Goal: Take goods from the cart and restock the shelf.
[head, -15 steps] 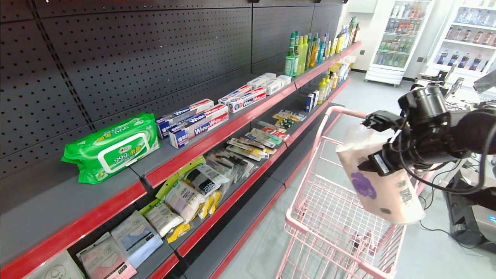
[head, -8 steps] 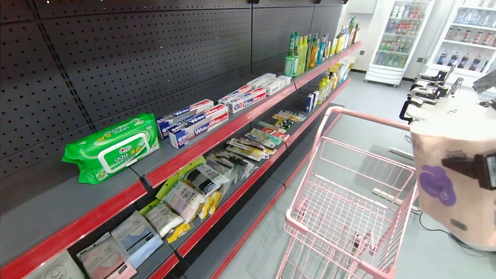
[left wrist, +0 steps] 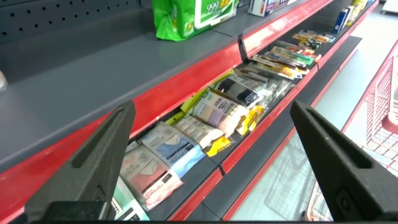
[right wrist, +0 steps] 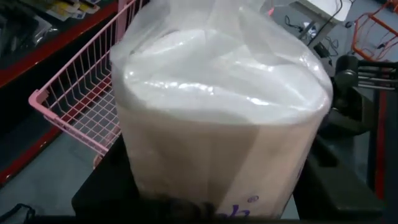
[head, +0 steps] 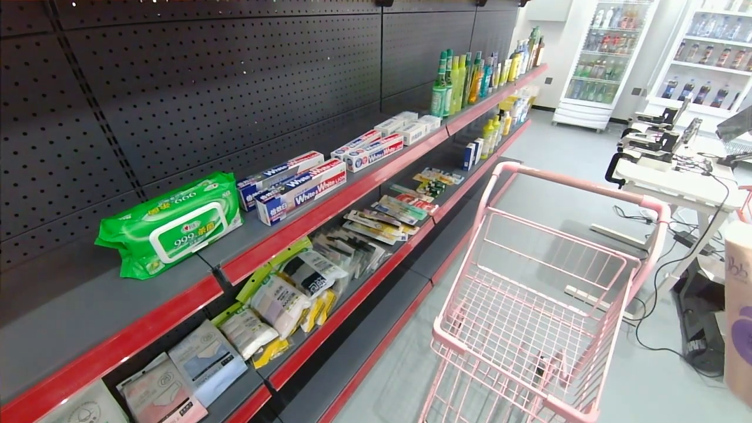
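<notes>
A plastic-wrapped pack of paper rolls point(head: 739, 311), pale with a purple print, hangs at the far right edge of the head view, beside and outside the pink cart point(head: 578, 185). In the right wrist view the pack point(right wrist: 217, 106) stands close up, and my right gripper point(right wrist: 217, 193) is shut on its lower part, dark fingers point(right wrist: 102, 186) on either side. My left gripper point(left wrist: 211, 106) is open with nothing between its fingers, low in front of the shelf's red edge point(left wrist: 186, 74). The cart's basket looks bare.
The top shelf point(head: 88, 305) holds a green wipes pack point(head: 170, 223), toothpaste boxes point(head: 302, 188) and bottles point(head: 464, 76) farther along, with bare board at the near end. Lower shelves carry pouches point(head: 282, 299) and toothbrushes point(head: 388, 214). A white desk point(head: 681, 182) and cables stand behind the cart.
My right arm carried the pack from above the cart off to the right. The arm has left the head view, and the pack now sits at that view's edge.
</notes>
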`<state>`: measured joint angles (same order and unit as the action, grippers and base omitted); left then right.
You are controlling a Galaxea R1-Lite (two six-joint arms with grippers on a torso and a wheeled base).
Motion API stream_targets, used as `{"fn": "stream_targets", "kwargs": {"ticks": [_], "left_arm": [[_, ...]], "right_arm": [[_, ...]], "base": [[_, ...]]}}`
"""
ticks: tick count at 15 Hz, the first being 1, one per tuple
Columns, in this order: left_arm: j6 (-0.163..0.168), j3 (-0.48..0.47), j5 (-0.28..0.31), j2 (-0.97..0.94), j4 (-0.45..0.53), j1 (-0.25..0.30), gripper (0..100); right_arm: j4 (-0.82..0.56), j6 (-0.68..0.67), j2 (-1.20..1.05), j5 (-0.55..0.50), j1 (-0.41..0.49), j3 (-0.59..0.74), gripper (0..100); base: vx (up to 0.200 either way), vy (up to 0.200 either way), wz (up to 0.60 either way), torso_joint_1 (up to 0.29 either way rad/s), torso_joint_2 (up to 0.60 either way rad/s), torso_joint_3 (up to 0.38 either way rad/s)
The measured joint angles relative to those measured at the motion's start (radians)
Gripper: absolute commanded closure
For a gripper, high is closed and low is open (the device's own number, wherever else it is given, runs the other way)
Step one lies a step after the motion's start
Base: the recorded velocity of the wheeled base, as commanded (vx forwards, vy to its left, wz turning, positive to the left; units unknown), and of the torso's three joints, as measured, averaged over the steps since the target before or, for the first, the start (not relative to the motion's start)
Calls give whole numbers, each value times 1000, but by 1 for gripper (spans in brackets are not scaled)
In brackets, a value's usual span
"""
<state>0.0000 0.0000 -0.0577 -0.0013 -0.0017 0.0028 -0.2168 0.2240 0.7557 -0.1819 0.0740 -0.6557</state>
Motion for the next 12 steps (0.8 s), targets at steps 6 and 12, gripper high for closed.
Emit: {"fn": "stream_targets", "kwargs": {"ticks": [6, 12], "left_arm": [[0, 0, 0, 0, -1, 0, 0], [0, 0, 0, 0, -1, 0, 0]], "right_arm": [[0, 52, -96, -1, 26, 53, 100], [5, 73, -101, 1, 26, 64, 100]], "base": [[0, 0, 0, 170, -355, -189], [0, 0, 0, 168, -348, -184]]}}
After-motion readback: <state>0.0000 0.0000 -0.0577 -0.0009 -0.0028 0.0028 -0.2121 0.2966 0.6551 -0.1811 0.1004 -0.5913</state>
